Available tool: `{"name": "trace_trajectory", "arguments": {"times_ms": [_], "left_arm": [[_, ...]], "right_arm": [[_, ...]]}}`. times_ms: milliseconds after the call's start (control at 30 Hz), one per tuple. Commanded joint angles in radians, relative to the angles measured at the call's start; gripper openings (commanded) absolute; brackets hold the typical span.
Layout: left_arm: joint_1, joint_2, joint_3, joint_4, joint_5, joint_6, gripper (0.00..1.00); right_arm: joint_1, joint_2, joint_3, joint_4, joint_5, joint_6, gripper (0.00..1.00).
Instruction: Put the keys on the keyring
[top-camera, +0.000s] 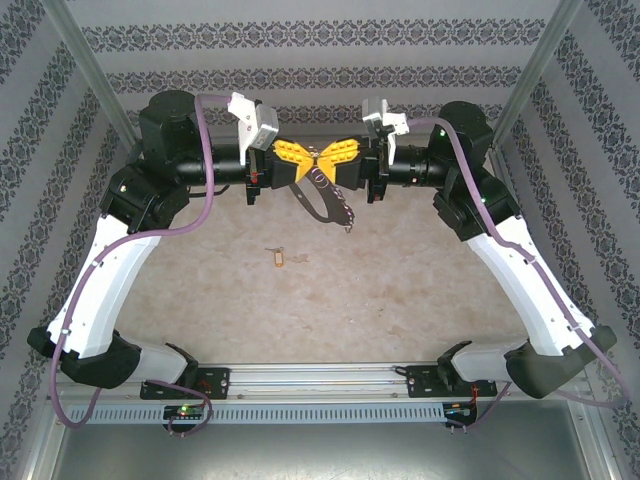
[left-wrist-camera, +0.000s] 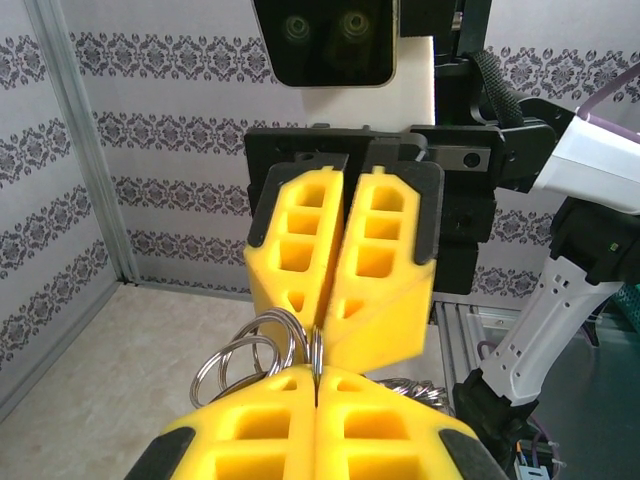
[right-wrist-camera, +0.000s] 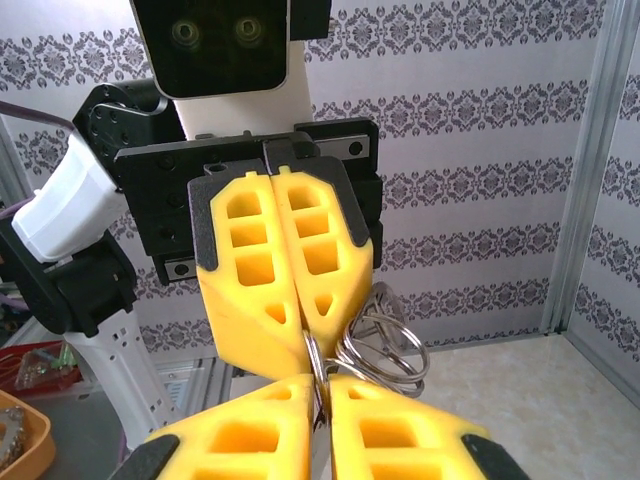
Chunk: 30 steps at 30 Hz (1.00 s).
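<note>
Beige tabletop, patterned walls on three sides: a small yellow tag lies nr the centre, well apart from both arms' tips. Farther back & raised above the surface, left gripper & right gripper meet tip to tip, each w/ yellow fingers pressed together, pinching the keyring at its top. Keyring hangs as a loop just below both sets of tips, w/ a metal chain dangling on its right side, clear of the table.
</note>
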<state>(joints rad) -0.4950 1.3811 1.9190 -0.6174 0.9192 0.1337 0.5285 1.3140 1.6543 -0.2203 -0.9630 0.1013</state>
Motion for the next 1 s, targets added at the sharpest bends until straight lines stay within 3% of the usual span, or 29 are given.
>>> {"name": "trace_trajectory", "arguments": {"times_ms": [0, 167, 300, 433, 567, 733, 967], "left_arm": [[0.010, 0.011, 0.022, 0.013, 0.023, 0.017, 0.00], [0.009, 0.006, 0.020, 0.000, -0.005, 0.024, 0.01], [0.011, -0.015, 0.009, 0.003, -0.052, 0.032, 0.33], [0.012, -0.022, 0.021, -0.015, -0.066, 0.040, 0.42], [0.011, -0.005, 0.064, -0.063, -0.046, 0.052, 0.41], [0.008, 0.007, 0.113, -0.136, -0.041, 0.085, 0.28], [-0.006, 0.022, 0.180, -0.230, -0.036, 0.120, 0.24]], "right_arm": [[0.021, 0.011, 0.039, 0.008, -0.042, -0.021, 0.05], [0.020, 0.001, 0.044, -0.018, -0.022, -0.067, 0.00], [0.018, -0.009, 0.045, -0.025, -0.010, -0.089, 0.00], [0.016, -0.017, 0.042, -0.030, 0.001, -0.102, 0.00], [0.015, -0.019, 0.045, -0.029, 0.001, -0.110, 0.00], [0.013, -0.023, 0.050, -0.035, 0.013, -0.123, 0.00], [0.013, -0.027, 0.059, -0.043, 0.021, -0.129, 0.00]]}}
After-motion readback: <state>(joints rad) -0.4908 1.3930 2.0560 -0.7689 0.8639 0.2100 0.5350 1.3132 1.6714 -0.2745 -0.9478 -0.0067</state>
